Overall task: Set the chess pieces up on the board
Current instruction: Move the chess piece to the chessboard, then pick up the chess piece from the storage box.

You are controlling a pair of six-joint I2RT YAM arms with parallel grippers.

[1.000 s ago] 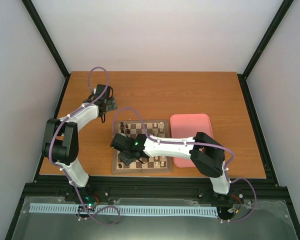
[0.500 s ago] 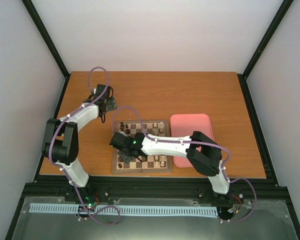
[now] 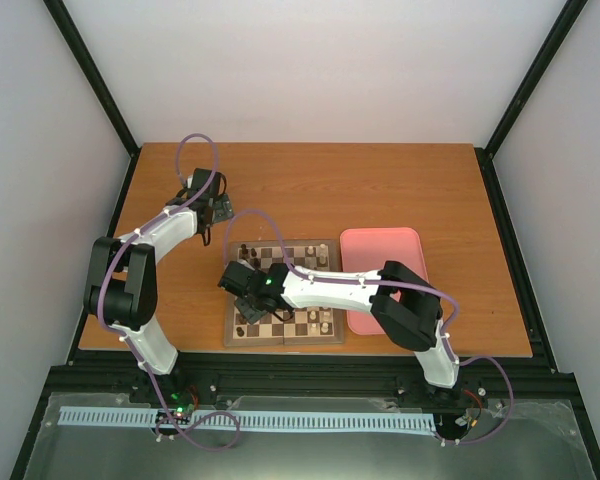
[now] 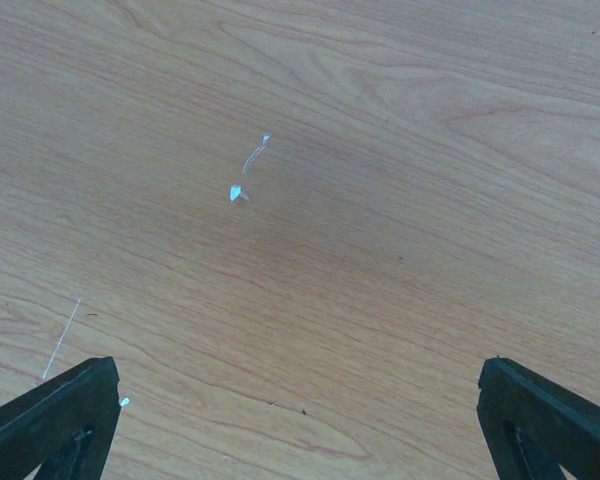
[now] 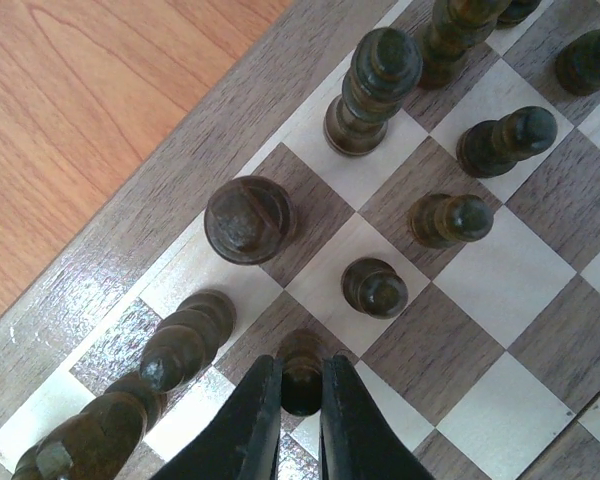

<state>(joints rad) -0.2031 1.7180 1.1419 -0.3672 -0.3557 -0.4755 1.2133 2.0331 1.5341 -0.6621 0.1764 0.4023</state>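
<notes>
The right arm reaches across the board (image 3: 280, 343), which lies on the wooden worktop (image 3: 380, 190) in front of the two arm bases. The right gripper (image 5: 300, 388) hangs over the board's near left corner. Its jaws are pressed together on the head of a small dark piece (image 5: 300, 362), which stands upright on a dark square by the board's edge.

Close around it stand more of the chess pieces (image 5: 375, 287). A broad round-topped one (image 5: 248, 218) sits on a dark square next to the border, a tall one (image 5: 372, 90) stands further along that edge, and a line of small ones (image 5: 450, 218) runs diagonally away. Two more (image 5: 175, 345) lean into view just beside the left jaw. From above, dark pieces show along the far row and also near the board's near edge.

A pink tray (image 3: 380, 260) lies just beside the board's right edge.

The left gripper (image 4: 298, 400) hovers well apart from the board, over the far left of the worktop. Its jaws are spread wide above bare wood with a few pale flecks (image 4: 238, 192).
</notes>
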